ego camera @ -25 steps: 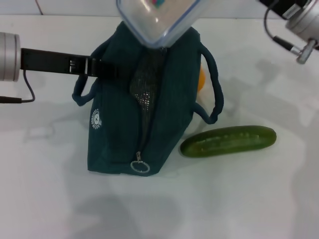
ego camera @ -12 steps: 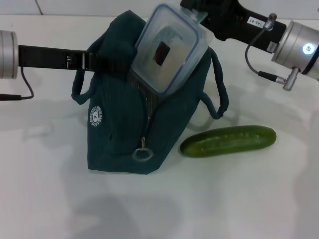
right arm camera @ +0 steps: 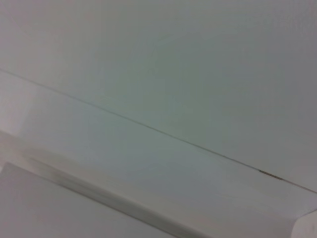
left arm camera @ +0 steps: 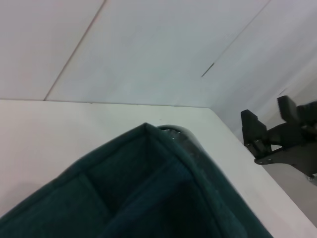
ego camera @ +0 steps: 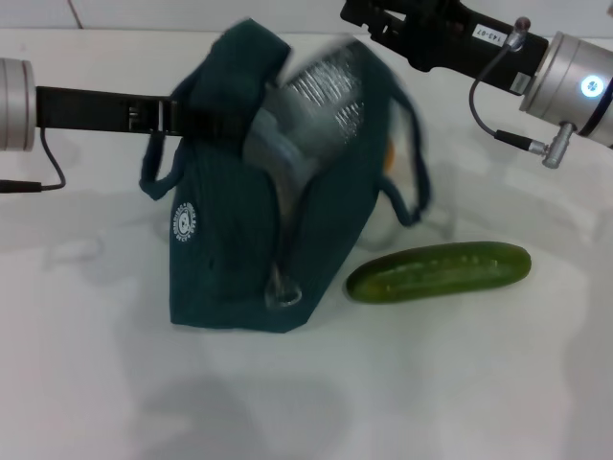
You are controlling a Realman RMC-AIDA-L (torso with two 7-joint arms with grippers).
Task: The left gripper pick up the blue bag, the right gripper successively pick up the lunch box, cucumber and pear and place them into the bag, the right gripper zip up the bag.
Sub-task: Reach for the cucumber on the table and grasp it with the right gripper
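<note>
Our left gripper [ego camera: 206, 117] clamps the blue bag [ego camera: 259, 225] at its upper rim in the head view, holding it upright on the white table [ego camera: 460, 383]; the right gripper [ego camera: 369, 17] hangs just behind the bag's mouth. The lunch box [ego camera: 311, 105] sits blurred inside the opening, so that step looks nearly done. The cucumber [ego camera: 438, 271] lies beside the bag, the pear [ego camera: 388, 153] half hidden behind it; both, and the zipping, remain. In the left wrist view the right gripper's fingers stand apart, empty. Our right wrist view shows only wall.
</note>
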